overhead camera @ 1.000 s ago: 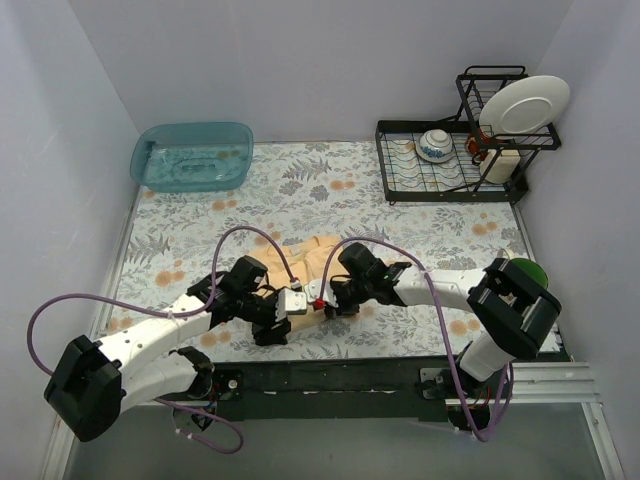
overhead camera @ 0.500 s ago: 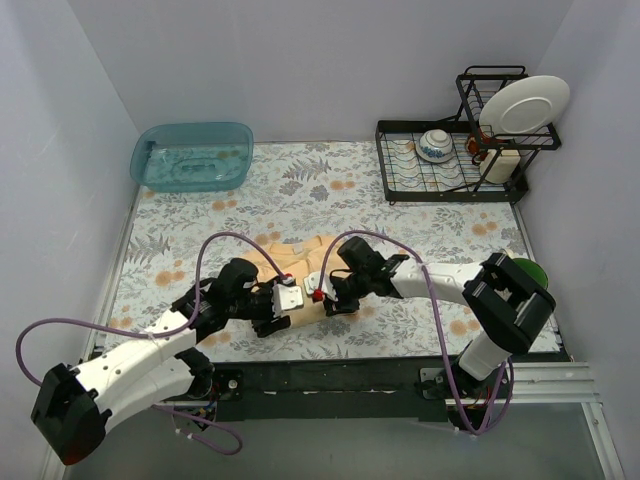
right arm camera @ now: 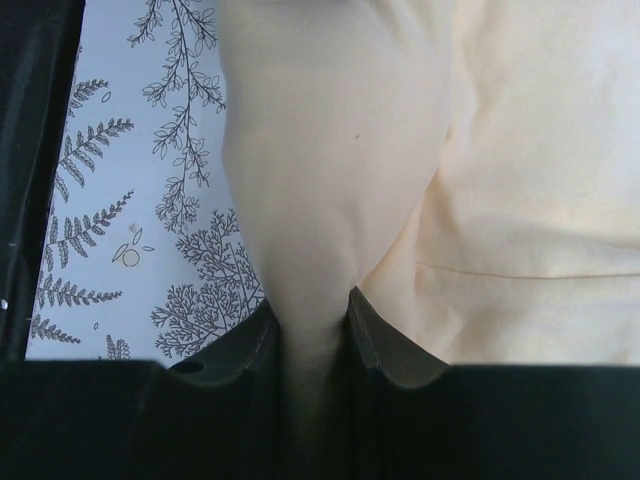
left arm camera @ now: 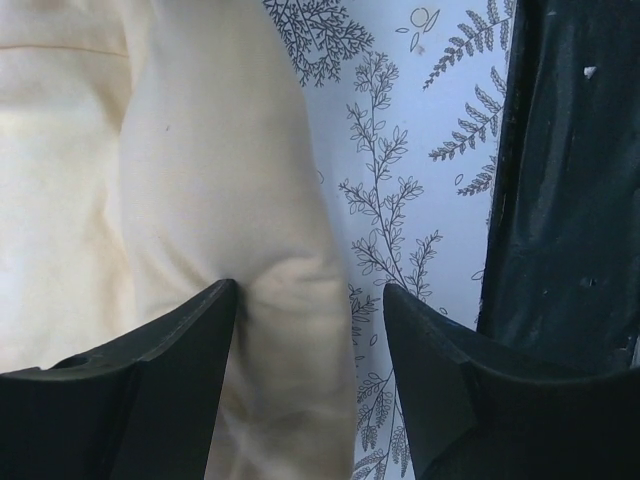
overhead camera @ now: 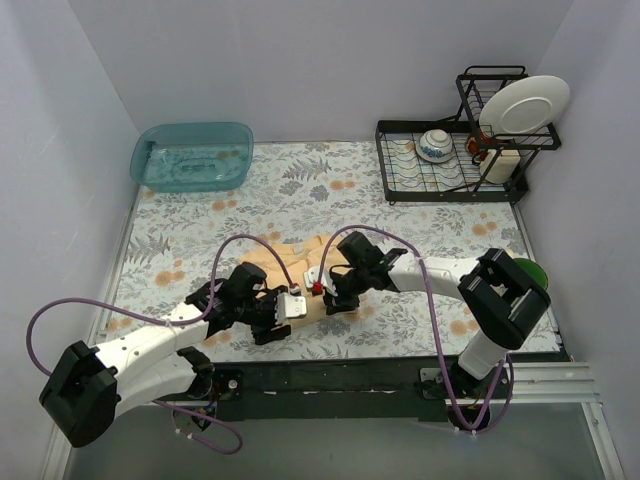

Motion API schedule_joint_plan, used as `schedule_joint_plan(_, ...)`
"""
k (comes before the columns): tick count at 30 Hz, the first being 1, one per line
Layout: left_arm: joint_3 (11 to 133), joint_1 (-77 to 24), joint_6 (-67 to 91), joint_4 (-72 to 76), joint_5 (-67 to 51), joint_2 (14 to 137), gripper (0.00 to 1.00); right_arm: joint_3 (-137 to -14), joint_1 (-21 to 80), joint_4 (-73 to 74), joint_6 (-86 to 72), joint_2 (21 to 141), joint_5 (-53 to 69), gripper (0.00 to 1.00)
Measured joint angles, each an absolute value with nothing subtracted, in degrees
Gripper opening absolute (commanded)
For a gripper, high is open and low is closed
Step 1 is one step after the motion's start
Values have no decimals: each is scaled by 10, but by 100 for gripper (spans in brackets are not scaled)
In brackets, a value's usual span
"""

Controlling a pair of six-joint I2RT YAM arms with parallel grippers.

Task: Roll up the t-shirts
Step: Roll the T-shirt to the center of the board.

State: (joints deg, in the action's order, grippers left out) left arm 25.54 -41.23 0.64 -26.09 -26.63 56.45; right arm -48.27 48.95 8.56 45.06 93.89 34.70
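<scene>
A pale peach t-shirt (overhead camera: 296, 258) lies bunched on the floral tablecloth, in front of both arms. My right gripper (overhead camera: 327, 292) is at its near right edge. In the right wrist view this gripper (right arm camera: 310, 300) is shut on a rolled fold of the t-shirt (right arm camera: 520, 150). My left gripper (overhead camera: 288, 306) sits at the shirt's near left edge. In the left wrist view it (left arm camera: 308, 288) stands open around a rolled fold of the t-shirt (left arm camera: 200, 150). Its left finger touches the cloth and the right fingertip (left arm camera: 420, 340) is over bare tablecloth.
A teal plastic tub (overhead camera: 192, 156) stands at the back left. At the back right a black dish rack (overhead camera: 400, 185) holds a bowl (overhead camera: 436, 145) and a white plate (overhead camera: 524, 104). A green bowl (overhead camera: 528, 270) sits by the right wall.
The left gripper's jaws have spread wider around the fold and the left arm has shifted slightly. The right gripper has kept its hold and stayed almost in place.
</scene>
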Motion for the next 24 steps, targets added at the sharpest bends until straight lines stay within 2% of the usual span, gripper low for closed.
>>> schedule_joint_plan(5, 241, -414, -19, -248, -269, 562, 56, -503, 478, 106, 437, 955, 361, 14)
schedule_joint_plan(8, 239, -416, -27, -220, -258, 585, 33, -518, 468, 122, 434, 966, 369, 14)
schedule_joint_plan(9, 241, -417, -27, -209, -253, 595, 19, -521, 464, 126, 434, 968, 369, 14)
schedule_joint_plan(11, 249, -418, -24, -193, -241, 614, 4, -526, 457, 136, 437, 969, 371, 13)
schedule_joint_plan(12, 256, -418, -23, -188, -237, 624, 0, -528, 455, 140, 439, 970, 370, 12)
schedule_joint_plan(18, 321, -418, -28, -253, -254, 668, 0, -579, 434, 229, 473, 994, 390, 6)
schedule_joint_plan(24, 431, -381, -40, -394, -358, 708, 0, -653, 401, 409, 561, 1019, 451, 2)
